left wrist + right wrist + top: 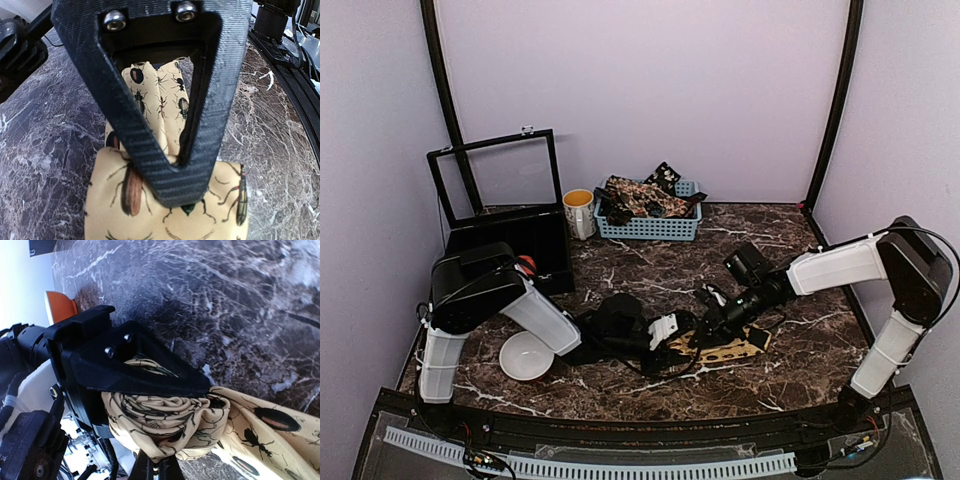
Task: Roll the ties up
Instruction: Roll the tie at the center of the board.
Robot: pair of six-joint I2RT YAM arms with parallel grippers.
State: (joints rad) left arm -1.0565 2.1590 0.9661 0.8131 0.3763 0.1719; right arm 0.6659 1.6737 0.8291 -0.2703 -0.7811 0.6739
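Note:
A mustard-tan tie [728, 350] printed with dark beetles lies on the marble table just right of centre. Both grippers meet over its left end. In the left wrist view my left gripper [181, 172] is partly open, its carbon fingers apart at the tips with a bunched fold of the tie [150, 210] pinched between them. In the right wrist view one end of the tie is wound into a loose coil [165, 427]. My right gripper [156, 464] is shut on the coil's lower edge. The flat tail [272, 432] runs off to the right.
A pale blue basket [652, 228] at the back holds several dark printed ties [638, 194]. A mug [579, 212] stands left of it. A black box [520, 245] with its lid raised sits at the back left. A white bowl [526, 356] lies near the left arm.

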